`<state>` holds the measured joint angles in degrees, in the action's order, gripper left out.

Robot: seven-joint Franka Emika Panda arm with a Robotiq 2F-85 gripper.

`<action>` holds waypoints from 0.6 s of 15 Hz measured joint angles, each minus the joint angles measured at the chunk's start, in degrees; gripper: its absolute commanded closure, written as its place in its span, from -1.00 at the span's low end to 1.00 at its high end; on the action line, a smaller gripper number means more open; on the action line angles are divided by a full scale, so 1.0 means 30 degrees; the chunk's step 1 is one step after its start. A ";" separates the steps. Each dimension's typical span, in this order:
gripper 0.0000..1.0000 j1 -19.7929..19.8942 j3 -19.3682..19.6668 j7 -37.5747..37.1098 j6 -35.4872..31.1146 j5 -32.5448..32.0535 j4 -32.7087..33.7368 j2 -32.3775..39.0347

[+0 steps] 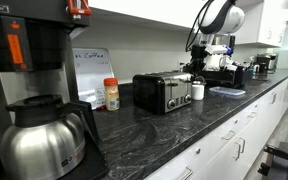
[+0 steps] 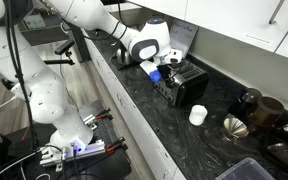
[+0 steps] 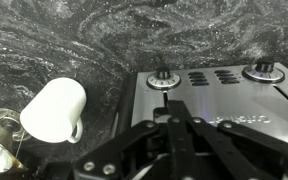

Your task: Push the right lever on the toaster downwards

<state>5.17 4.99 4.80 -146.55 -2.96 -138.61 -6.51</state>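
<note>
The toaster [image 1: 162,94], with black sides and a chrome end panel, stands on the dark stone counter; it also shows in the other exterior view [image 2: 191,86]. In the wrist view its end panel [image 3: 234,100] carries two knobs, one left [image 3: 163,76] and one right [image 3: 264,72]. My gripper [image 3: 174,120] is shut and empty, its tips together just below the left knob, over the thin slot there. The lever itself is mostly hidden by the fingers. In both exterior views the gripper [image 2: 168,68] hangs at the toaster's end [image 1: 196,66].
A white mug [image 3: 54,108] stands beside the toaster, seen also in both exterior views [image 1: 198,90] [image 2: 197,115]. A big black coffee maker with steel carafe [image 1: 39,135] fills the near counter. A spice jar [image 1: 111,94] and a whiteboard stand by the wall.
</note>
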 measured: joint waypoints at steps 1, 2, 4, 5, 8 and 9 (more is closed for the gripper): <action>1.00 0.0000 0.0003 0.0102 -0.0020 0.0011 -0.0001 0.0007; 1.00 0.0000 0.0008 0.0218 -0.0043 0.0032 -0.0007 0.0013; 1.00 0.0000 0.0030 0.0428 -0.0098 0.0053 -0.0017 0.0053; 1.00 0.0000 0.0056 0.0520 -0.0156 0.0056 -0.0031 0.0093; 1.00 -0.0001 0.0084 0.0730 -0.0429 0.0059 -0.0078 0.0341; 1.00 -0.0001 0.0086 0.0785 -0.0539 0.0064 -0.0109 0.0433</action>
<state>5.17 5.25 7.15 -148.17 -2.77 -138.94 -5.21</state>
